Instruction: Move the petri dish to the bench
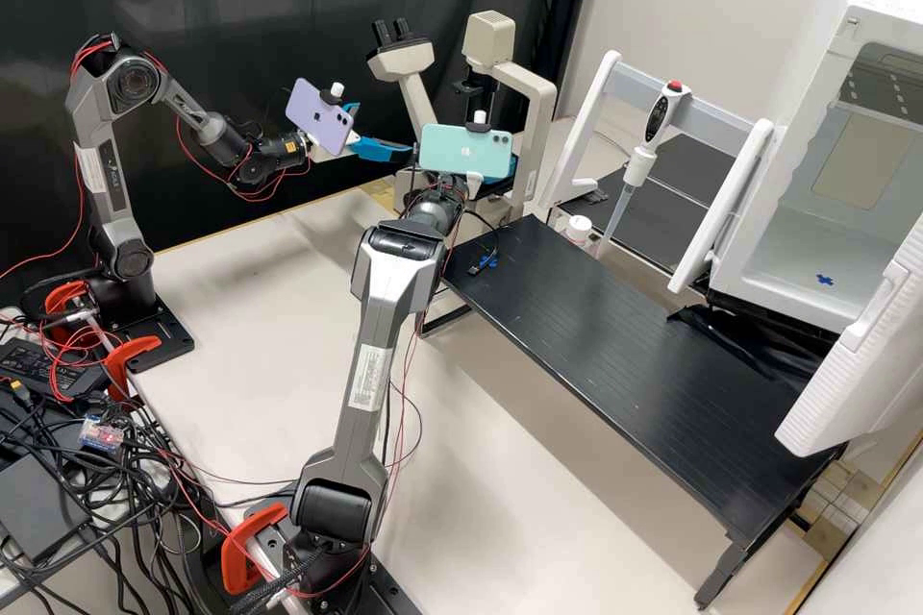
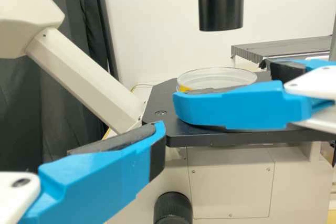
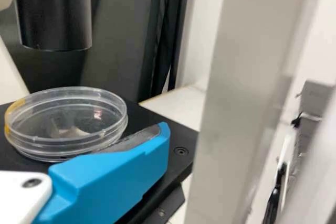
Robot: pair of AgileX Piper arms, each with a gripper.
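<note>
Petri dish (image 3: 65,121) lay flat on the microscope stage (image 3: 181,136). Right claw (image 1: 502,171), the nearer, was spread at that stage, one finger (image 3: 113,174) just beside the dish.

Clear gloss is meeting matt black.
Beyond the left gripper (image 1: 385,131), the petri dish (image 3: 63,144) is shining like smooth, clear plastic; the stage (image 2: 161,103) beneath is looking smooth, satin and metallic; farther off, the cloth curtain (image 2: 79,3) is falling in dull folds.
</note>
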